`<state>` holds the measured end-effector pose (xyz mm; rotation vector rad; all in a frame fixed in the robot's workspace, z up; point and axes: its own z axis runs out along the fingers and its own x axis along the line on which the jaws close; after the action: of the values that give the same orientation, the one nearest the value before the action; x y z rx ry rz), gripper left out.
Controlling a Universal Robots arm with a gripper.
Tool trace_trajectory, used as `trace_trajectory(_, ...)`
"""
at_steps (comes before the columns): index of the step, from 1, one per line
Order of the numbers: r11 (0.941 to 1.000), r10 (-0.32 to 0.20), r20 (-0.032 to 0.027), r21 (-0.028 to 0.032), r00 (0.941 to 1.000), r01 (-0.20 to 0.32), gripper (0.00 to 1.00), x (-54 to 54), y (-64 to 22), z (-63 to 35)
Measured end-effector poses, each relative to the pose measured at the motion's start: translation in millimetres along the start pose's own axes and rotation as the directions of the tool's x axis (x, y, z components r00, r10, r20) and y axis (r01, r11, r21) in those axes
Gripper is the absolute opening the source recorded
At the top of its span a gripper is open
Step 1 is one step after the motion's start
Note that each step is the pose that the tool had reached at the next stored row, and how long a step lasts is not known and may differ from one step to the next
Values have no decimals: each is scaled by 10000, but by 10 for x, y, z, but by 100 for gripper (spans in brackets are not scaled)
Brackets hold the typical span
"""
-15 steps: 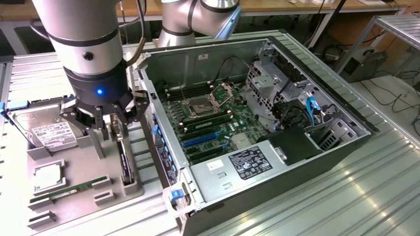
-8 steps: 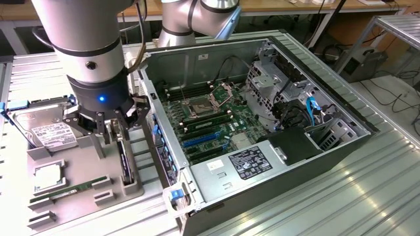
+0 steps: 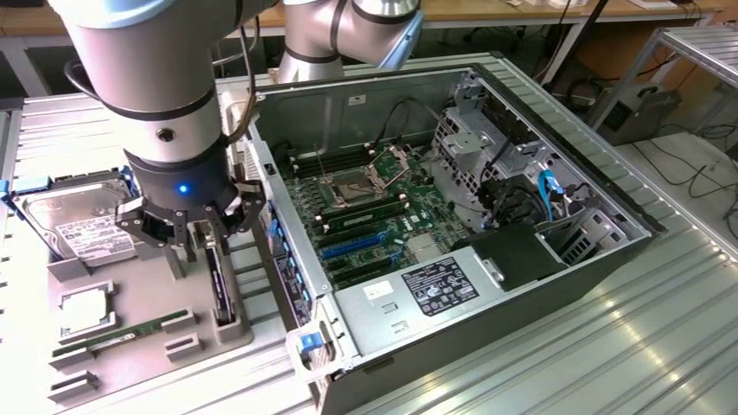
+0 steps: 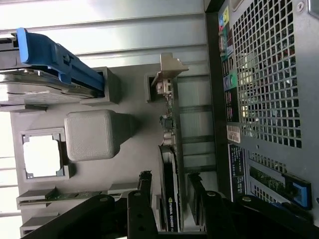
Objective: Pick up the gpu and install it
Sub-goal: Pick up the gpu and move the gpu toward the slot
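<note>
Alignment matters most now: my gripper point(image 3: 194, 246) hangs with its 2 fingers point(image 4: 144, 191) spread partway, astride the gpu point(image 3: 220, 290), a slim black circuit card standing on edge in the grey moulded tray point(image 3: 127, 298) beside the open black computer case point(image 3: 381, 99). I'd centre, then squeeze evenly.

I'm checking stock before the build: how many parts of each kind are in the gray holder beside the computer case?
Graphics card: 1
Hard drive: 1
Processor chip: 1
Memory stick: 1
Total: 4
</note>
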<state>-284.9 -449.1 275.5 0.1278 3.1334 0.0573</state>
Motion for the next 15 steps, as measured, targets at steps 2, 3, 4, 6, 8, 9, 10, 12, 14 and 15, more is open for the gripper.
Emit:
trace_trajectory(2,10000,6,-2,2,10000,-6,42,0,-3,47)
trace_trajectory(3,10000,7,-1,2,10000,-7,42,0,-3,65)
trace_trajectory(4,10000,8,-1,1,10000,-8,42,0,-4,85)
trace_trajectory(6,10000,8,0,0,10000,-8,42,0,-5,123)
trace_trajectory(8,10000,8,-1,1,10000,-8,42,0,-7,163)
trace_trajectory(9,10000,8,-1,1,10000,-8,42,0,-7,181)
trace_trajectory(10,10000,8,-1,1,10000,-8,42,0,-8,204)
trace_trajectory(12,10000,9,0,1,10000,-9,42,0,-7,241)
trace_trajectory(14,10000,9,-2,2,10000,-9,42,2,-4,258)
trace_trajectory(15,10000,8,-2,3,10000,-8,42,2,-3,259)
